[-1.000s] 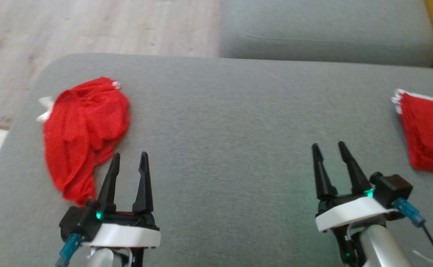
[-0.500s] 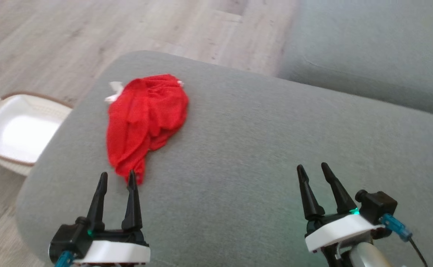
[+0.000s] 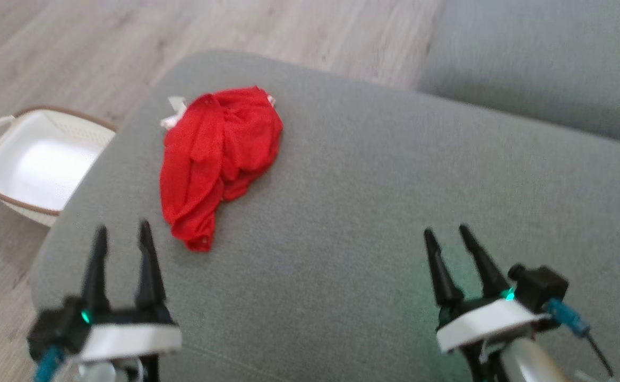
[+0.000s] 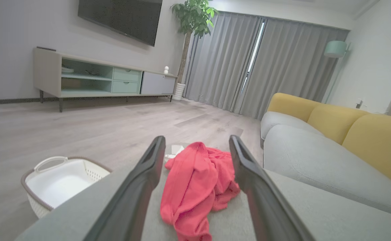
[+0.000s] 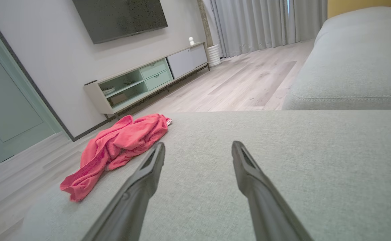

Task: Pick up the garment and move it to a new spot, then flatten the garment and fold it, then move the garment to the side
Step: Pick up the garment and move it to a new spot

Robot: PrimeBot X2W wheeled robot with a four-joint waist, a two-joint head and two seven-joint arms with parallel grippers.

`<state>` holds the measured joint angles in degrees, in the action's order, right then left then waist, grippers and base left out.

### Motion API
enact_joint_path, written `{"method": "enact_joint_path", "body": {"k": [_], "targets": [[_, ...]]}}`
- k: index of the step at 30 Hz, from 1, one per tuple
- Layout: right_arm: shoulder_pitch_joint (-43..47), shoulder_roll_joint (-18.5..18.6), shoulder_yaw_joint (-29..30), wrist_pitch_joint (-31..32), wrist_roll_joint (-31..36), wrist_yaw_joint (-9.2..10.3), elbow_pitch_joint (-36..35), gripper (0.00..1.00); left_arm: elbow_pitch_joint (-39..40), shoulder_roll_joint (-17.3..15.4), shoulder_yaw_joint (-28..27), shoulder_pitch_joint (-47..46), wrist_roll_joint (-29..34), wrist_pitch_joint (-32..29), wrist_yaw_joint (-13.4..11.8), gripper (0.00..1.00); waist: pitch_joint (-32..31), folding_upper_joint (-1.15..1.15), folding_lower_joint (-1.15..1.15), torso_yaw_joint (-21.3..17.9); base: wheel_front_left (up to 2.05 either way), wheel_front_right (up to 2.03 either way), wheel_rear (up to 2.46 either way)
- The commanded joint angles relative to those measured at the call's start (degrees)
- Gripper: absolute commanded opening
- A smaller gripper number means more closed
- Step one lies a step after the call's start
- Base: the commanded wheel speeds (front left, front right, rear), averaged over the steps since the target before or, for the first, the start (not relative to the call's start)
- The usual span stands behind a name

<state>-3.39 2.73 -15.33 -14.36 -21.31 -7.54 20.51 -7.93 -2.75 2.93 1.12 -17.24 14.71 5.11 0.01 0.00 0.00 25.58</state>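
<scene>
Two tools: both over the grey sofa seat, fingers pointing to 12 o'clock in head view; neither touches cloth.
Left tool: jaws spread wide, nothing gripped; sits at 7 o'clock of head view, near the seat's left edge; a bit blurred.
Right tool: jaws spread wide too, nothing gripped; at 5 o'clock of head view, bare fabric below it.
Garment: red, crumpled into a long heap, lying on the seat approx 11 o'clock from head-view centre. It's at 1 o'clock of left tool, near but apart; at 10 o'clock of right tool, well apart. Narrow end points toward the robot.
White bit: small, at 11 o'clock corner of the heap, touching it; tag or trim, can't tell.
Left wrist view: garment straight ahead at 12 o'clock, seen btwn the two fingers.
Right wrist view: garment off at 10 o'clock, outside that tool's fingers.
Basket: white w/ brown rim and loop handle, on the wood floor at 9 o'clock of garment, just beside the seat's edge.
Second seat: grey, at 1 o'clock of head view.
Room bkgd: TV on wall, low cabinet under it, plant, grey curtains, yellow back cushions.
</scene>
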Motion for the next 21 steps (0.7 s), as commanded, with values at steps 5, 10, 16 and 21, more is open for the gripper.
{"method": "enact_joint_path", "body": {"k": [5, 10, 16, 21], "targets": [[-6.38, 0.15, 3.16, -0.63, 5.16, 0.05, -4.47, 1.0, -1.06, -2.61, -5.62, -13.37, 2.85, 0.29, 1.3, 1.0, 8.69, 0.0, 0.0, -3.93, 0.0, 0.0, 0.0], [-9.39, 0.15, 7.02, 1.15, 11.66, 0.05, -8.84, 1.0, -9.08, -8.33, -5.79, -25.9, 3.48, 0.29, 1.95, 1.0, 15.35, 0.0, 0.0, -5.85, 0.0, 0.0, 0.0], [-11.0, 0.18, 9.3, 4.43, 15.5, 0.05, -15.32, 1.0, -22.06, -13.03, -3.42, -38.68, 1.67, -5.25, 2.27, 1.0, 20.45, 0.0, 0.0, -6.87, 0.0, 0.0, 0.0], [-11.38, 0.5, 9.54, 7.79, 17.7, 0.05, -21.89, 1.0, -36.9, -15.68, 2.28, -49.14, -3.89, -15.84, 2.35, 1.0, 24.31, 0.0, 0.0, -7.92, 0.0, 0.0, 0.0]]}}
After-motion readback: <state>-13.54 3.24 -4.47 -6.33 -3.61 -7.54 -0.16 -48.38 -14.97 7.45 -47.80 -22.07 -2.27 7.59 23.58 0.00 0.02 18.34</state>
